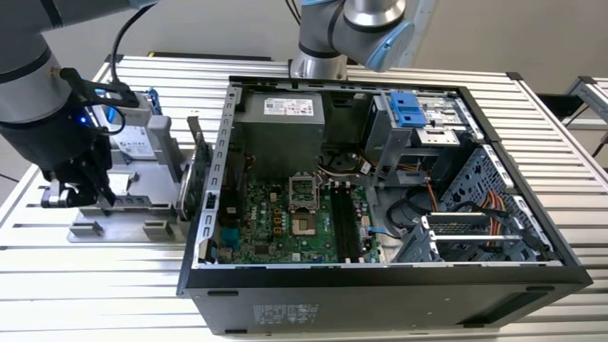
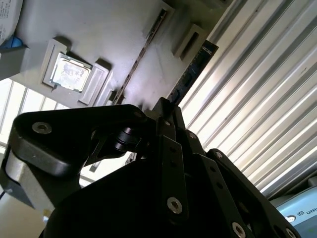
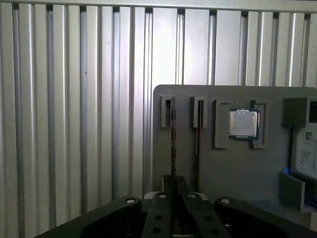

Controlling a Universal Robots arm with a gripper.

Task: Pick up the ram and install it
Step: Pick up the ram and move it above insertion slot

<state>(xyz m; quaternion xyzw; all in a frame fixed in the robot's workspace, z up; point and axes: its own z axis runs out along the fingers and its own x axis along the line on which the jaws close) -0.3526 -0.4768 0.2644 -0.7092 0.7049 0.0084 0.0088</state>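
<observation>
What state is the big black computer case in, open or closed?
Open: the black metal computer case lies with its top side uncovered, the green motherboard showing inside.

Surface (image 1: 85, 292): ribbed aluminium slats, silver. Directly on it:
- one grey holder plate (image 1: 124, 226), toward the exterior view's left
- one open black computer case (image 1: 380, 303), just beside the plate, toward the exterior view's right
- one robot arm base (image 1: 318, 65) at the far edge, apparently mounted on the surface
</observation>
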